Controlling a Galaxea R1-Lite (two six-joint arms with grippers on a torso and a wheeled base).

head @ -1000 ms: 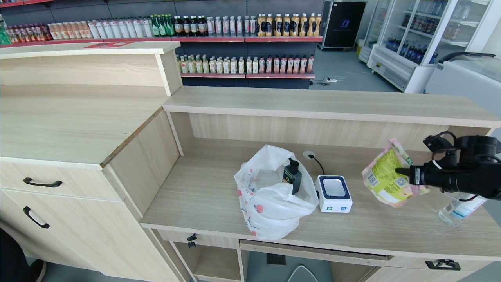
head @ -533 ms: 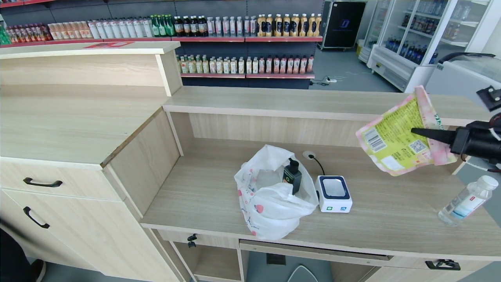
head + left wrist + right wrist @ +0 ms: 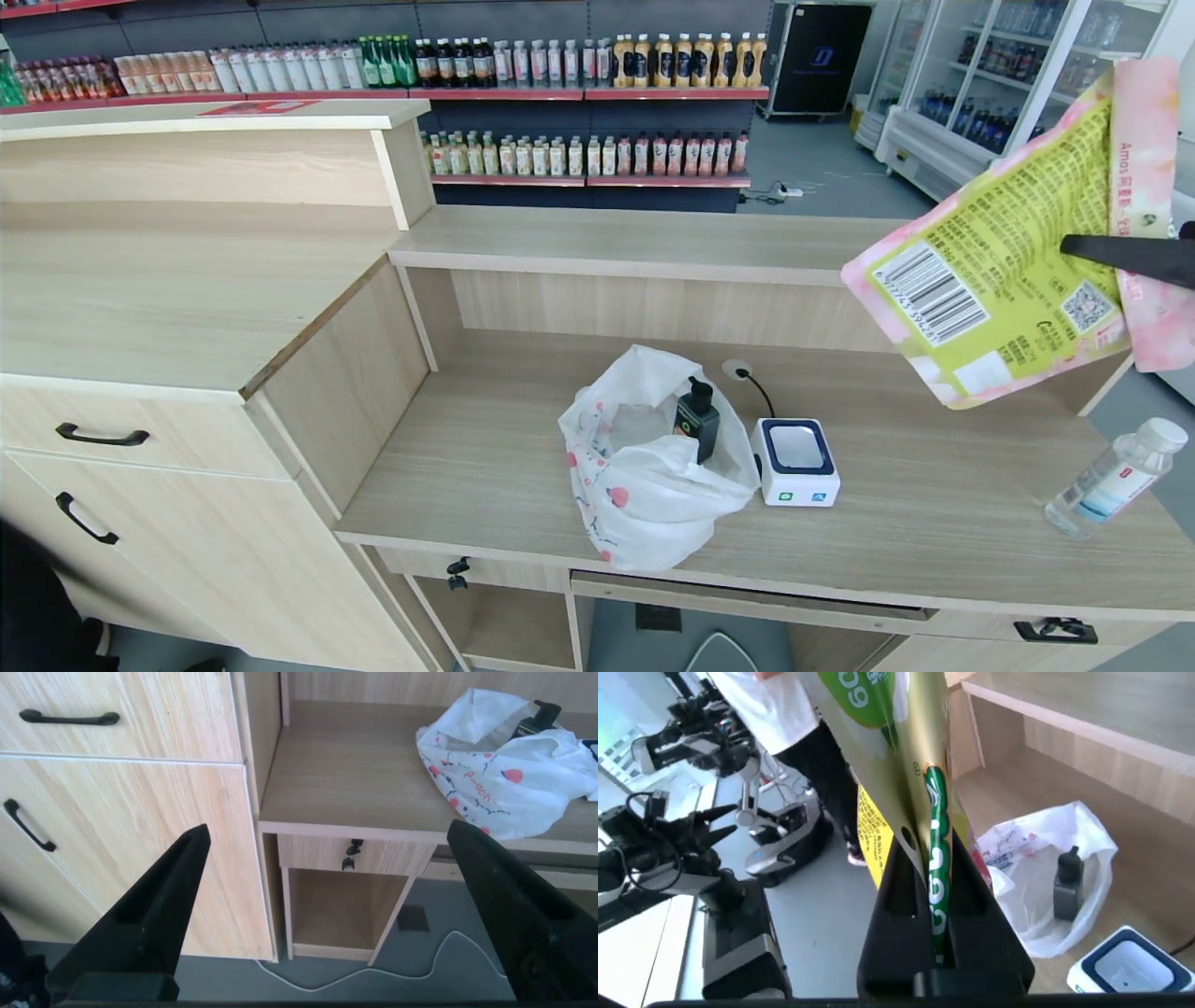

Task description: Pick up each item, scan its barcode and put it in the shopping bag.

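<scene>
My right gripper [image 3: 1111, 250] is shut on a yellow-green and pink snack pouch [image 3: 999, 261], held high at the right, close to the head camera, barcode facing it. In the right wrist view the pouch [image 3: 915, 784] stands edge-on between the gripper [image 3: 936, 905]. A white flowered shopping bag [image 3: 644, 467] sits on the counter [image 3: 934, 523] with a dark pump bottle [image 3: 697, 415] in it. The white barcode scanner [image 3: 795, 460] lies just right of the bag. A clear bottle [image 3: 1111, 478] lies at the counter's right end. My left gripper [image 3: 327, 915] hangs open, well above counter height at the left, away from the bag [image 3: 509, 761].
A raised wooden ledge [image 3: 747, 247] runs behind the counter, with a taller cabinet [image 3: 187, 308] and drawers to the left. The scanner's cable [image 3: 758, 392] runs to a hole in the counter. Shelves of drinks and fridges stand in the background.
My right gripper has lifted the snack pouch from just above the counter's right side up and toward the head camera. The clear bottle it hid before now lies in plain sight.
</scene>
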